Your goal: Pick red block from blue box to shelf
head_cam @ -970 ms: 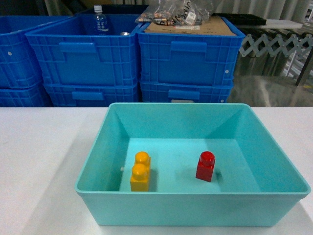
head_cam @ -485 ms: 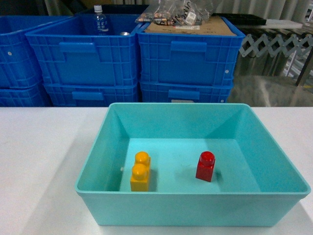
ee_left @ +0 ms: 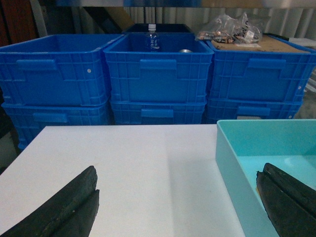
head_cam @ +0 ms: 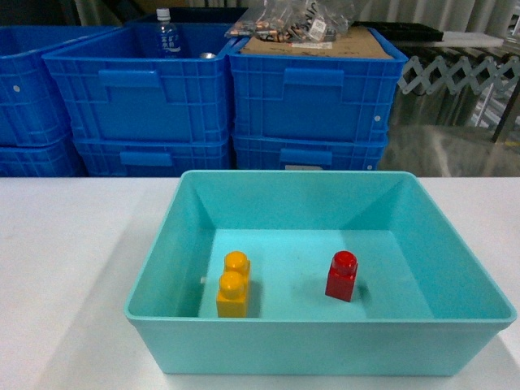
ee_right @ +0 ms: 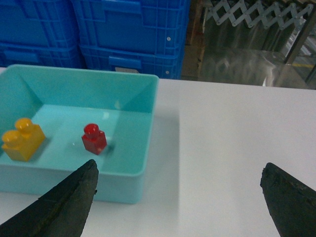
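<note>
The red block [head_cam: 341, 275] stands upright on the floor of the blue box [head_cam: 321, 322], right of centre; the right wrist view shows the red block [ee_right: 94, 138] too. A yellow two-stud brick [head_cam: 234, 284] sits left of it in the same box. My left gripper [ee_left: 177, 170] is open over the white table, left of the blue box [ee_left: 232, 163]. My right gripper [ee_right: 179, 170] is open, empty, above the table beside the near right corner of the blue box [ee_right: 148, 103]. Neither gripper shows in the head view. The shelf is out of view.
Dark blue ribbed crates [head_cam: 219, 97] are stacked behind the white table [head_cam: 65, 268]; one holds a bottle [head_cam: 166, 34], another carries cardboard with bagged parts [head_cam: 301, 23]. A metal folding barrier [ee_right: 256, 15] stands at the back right.
</note>
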Tool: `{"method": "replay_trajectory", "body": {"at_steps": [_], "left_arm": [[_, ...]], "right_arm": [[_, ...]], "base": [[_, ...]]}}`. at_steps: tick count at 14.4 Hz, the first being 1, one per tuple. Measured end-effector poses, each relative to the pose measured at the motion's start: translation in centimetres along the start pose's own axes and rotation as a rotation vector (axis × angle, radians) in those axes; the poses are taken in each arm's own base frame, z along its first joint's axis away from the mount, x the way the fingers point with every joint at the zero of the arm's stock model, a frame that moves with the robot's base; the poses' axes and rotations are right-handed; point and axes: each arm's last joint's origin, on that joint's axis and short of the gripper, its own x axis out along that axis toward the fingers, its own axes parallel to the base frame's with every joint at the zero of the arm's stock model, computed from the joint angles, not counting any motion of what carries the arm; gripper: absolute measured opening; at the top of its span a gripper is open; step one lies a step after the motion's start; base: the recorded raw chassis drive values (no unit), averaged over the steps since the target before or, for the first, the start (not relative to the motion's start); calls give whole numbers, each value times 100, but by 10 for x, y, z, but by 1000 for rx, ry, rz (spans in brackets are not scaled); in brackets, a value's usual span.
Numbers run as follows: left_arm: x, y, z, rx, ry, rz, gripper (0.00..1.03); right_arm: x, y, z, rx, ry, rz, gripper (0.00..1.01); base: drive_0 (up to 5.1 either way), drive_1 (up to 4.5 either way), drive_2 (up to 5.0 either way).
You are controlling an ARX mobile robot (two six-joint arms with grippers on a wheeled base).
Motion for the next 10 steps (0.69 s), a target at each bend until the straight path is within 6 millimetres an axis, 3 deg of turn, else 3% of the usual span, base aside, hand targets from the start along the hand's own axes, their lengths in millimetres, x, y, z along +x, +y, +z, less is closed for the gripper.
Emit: {"method": "replay_trajectory", "body": {"at_steps": [2,7,10], "left_arm": [[0,0,0,0,0,0,98],[0,0,0,0,0,0,98],[0,0,0,0,0,0,98]], "right_arm": [[21,6,23,26,17,26,98],[111,40,48,66,276,198,98],[161,74,44,16,378,239,98]], "base": [[0,0,0],[0,0,0],[0,0,0]]}}
